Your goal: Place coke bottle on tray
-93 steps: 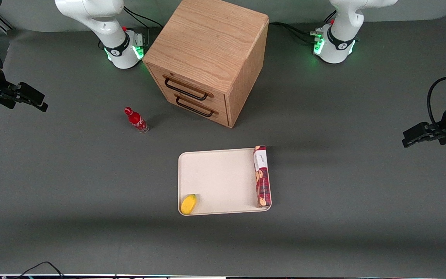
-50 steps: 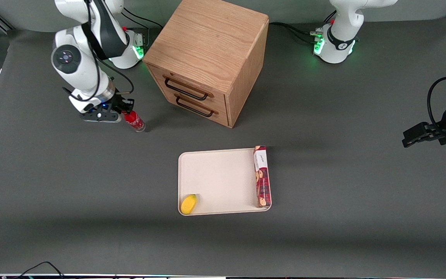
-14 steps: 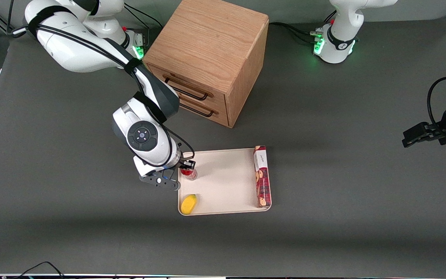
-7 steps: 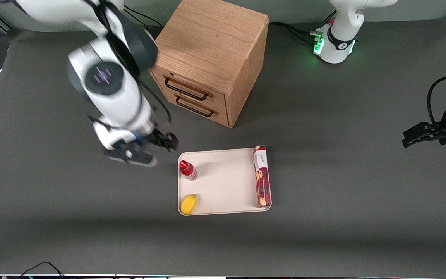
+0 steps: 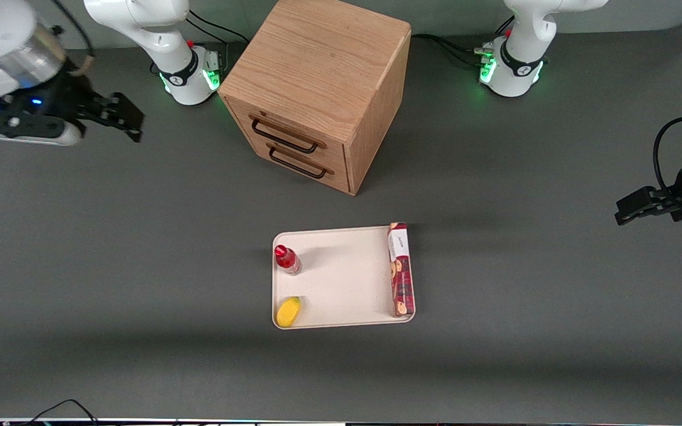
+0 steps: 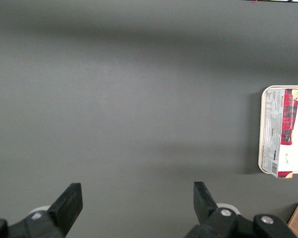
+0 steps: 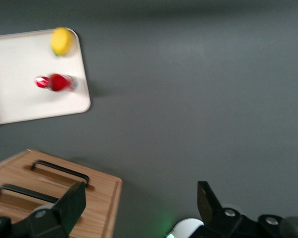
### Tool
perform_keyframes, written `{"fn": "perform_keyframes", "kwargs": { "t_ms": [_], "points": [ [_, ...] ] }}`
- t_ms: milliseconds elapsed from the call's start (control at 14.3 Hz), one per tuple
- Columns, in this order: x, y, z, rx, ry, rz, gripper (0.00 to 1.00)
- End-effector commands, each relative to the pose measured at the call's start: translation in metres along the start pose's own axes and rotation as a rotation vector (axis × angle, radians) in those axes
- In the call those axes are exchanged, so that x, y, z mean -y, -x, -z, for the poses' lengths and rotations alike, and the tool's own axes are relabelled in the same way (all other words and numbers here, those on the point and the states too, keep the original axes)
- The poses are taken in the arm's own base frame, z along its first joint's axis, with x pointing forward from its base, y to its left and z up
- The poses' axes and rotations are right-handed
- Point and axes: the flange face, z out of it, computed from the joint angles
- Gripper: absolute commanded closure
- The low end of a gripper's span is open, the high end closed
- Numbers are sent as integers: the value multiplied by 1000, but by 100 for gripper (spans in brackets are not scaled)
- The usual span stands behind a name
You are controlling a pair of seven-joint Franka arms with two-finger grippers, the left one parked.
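Observation:
The coke bottle [image 5: 287,259] stands upright on the cream-white tray [image 5: 341,278], near the tray edge that faces the working arm's end of the table. It also shows in the right wrist view [image 7: 55,82] on the tray [image 7: 20,106]. My gripper [image 5: 117,117] is open and empty, raised high over the table at the working arm's end, far from the tray. In the wrist view its fingers [image 7: 72,201] stand wide apart with nothing between them.
A yellow fruit-like piece [image 5: 288,311] and a long red biscuit box [image 5: 401,269] lie on the tray. The wooden drawer cabinet [image 5: 317,89] stands farther from the camera than the tray. The box also shows in the left wrist view [image 6: 282,131].
My gripper let go of the bottle on the tray, opened, then rose and swung away toward the working arm's end of the table. The bottle stays upright on the tray.

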Motion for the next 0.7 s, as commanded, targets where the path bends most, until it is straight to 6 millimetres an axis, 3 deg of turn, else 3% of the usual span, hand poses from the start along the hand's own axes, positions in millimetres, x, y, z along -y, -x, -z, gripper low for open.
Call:
{"fn": "perform_keyframes", "kwargs": {
  "t_ms": [0, 140, 279, 488, 628],
  "points": [
    [-47, 5, -35, 20, -41, -3, 0],
    [-71, -3, -64, 20, -69, -16, 0],
    [-72, -6, -81, 24, -74, -22, 0],
    [-77, -10, -81, 15, -78, 25, 0],
    [-77, -18, -70, -7, -83, 8, 0]
  ]
}}
